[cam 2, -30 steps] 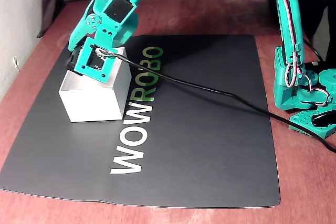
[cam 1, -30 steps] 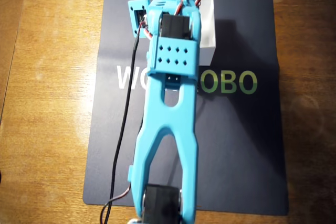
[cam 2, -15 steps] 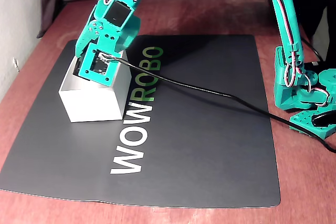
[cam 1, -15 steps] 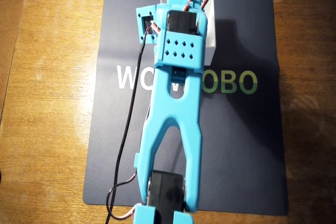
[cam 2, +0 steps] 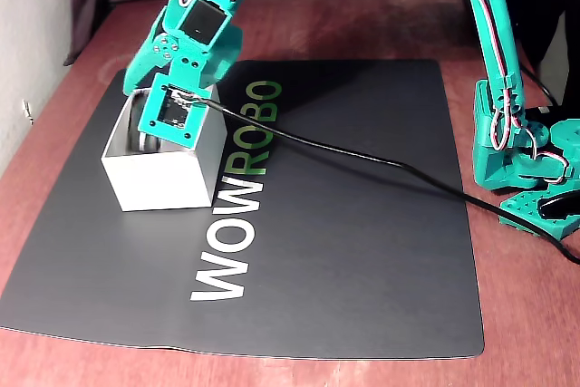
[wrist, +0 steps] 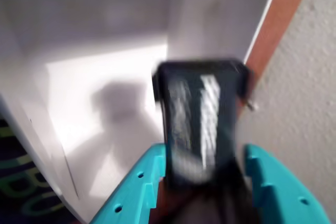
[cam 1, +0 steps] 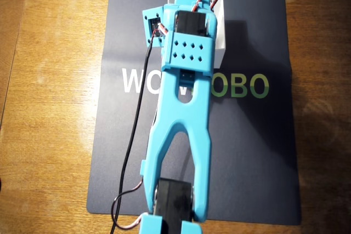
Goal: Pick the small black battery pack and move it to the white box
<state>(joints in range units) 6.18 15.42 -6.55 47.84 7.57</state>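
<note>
The small black battery pack (wrist: 202, 121) shows in the wrist view as a blurred dark block with white lettering too smeared to read, standing on end between the two teal fingers (wrist: 139, 187) of the hand (wrist: 205, 182). The fingers press against its lower sides, so the hand is closed on it. The pack hangs over the open top of the white box (wrist: 105, 103), close to the box's far right corner, with its shadow on the box floor to the left. Whether its lower end touches the floor cannot be told.

In the fixed view the hand (cam 2: 145, 124) dips into the white box (cam 2: 163, 183) from above and only a dark patch shows past the rim. In the overhead view the arm (cam 1: 181, 130) covers most of the white box (cam 1: 221, 26), leaving only its right wall in sight; the battery pack is hidden there.

The box sits on a dark mat (cam 2: 362, 242) printed "WOWROBO", the first letters white and the last green, with the arm hiding the middle letters from above. A black cable (cam 2: 362, 156) runs from the wrist across the mat toward the arm's base (cam 2: 526, 169). The mat lies on a wooden counter (cam 1: 49, 108).
</note>
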